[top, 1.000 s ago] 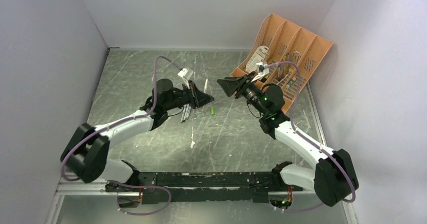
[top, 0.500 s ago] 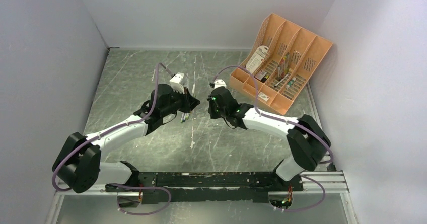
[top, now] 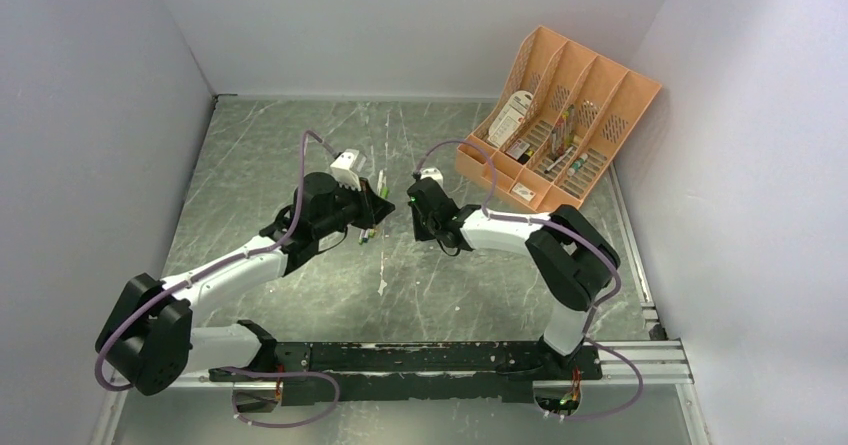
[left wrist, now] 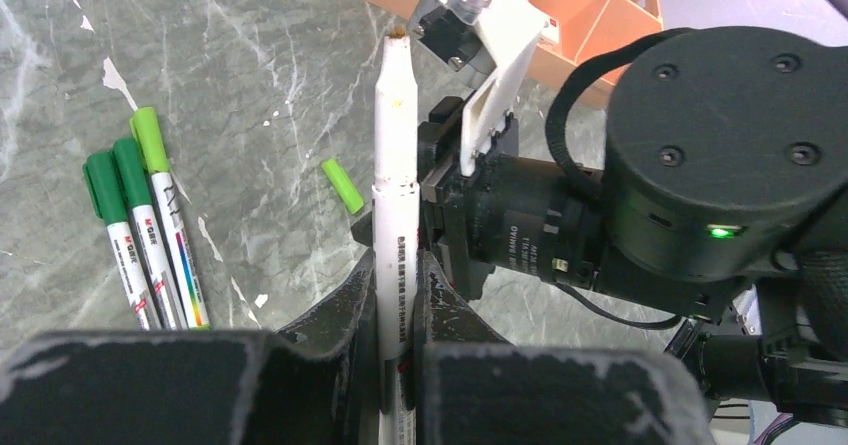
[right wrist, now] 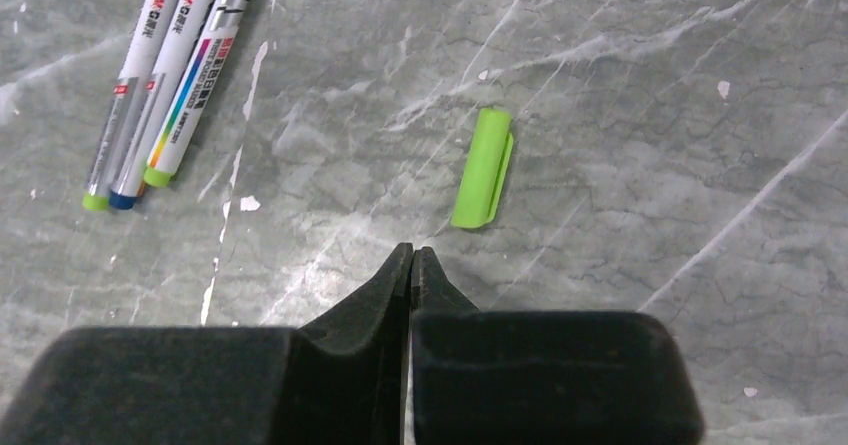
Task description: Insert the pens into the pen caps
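Observation:
My left gripper (left wrist: pixel 397 265) is shut on a white uncapped pen (left wrist: pixel 392 165) that points up and away from it, dark tip bare. From above, that pen (top: pixel 381 182) stands between the two wrists. A loose bright green pen cap (right wrist: pixel 483 168) lies flat on the marble floor. My right gripper (right wrist: pixel 413 252) is shut and empty, its tips just short of the cap's lower end. The cap (left wrist: pixel 343 186) also shows left of the held pen. Three pens (left wrist: pixel 140 225) with green caps on lie side by side at the left.
An orange organizer (top: pixel 560 115) with mixed stationery leans against the back right wall. The right wrist (left wrist: pixel 700 165) sits close in front of the left gripper. The capped pens (right wrist: pixel 170 75) lie up and left of the right gripper. White walls enclose the table.
The right arm came almost straight down at the table's middle and its gripper shut empty. The left arm drew slightly back and left, still holding the pen.

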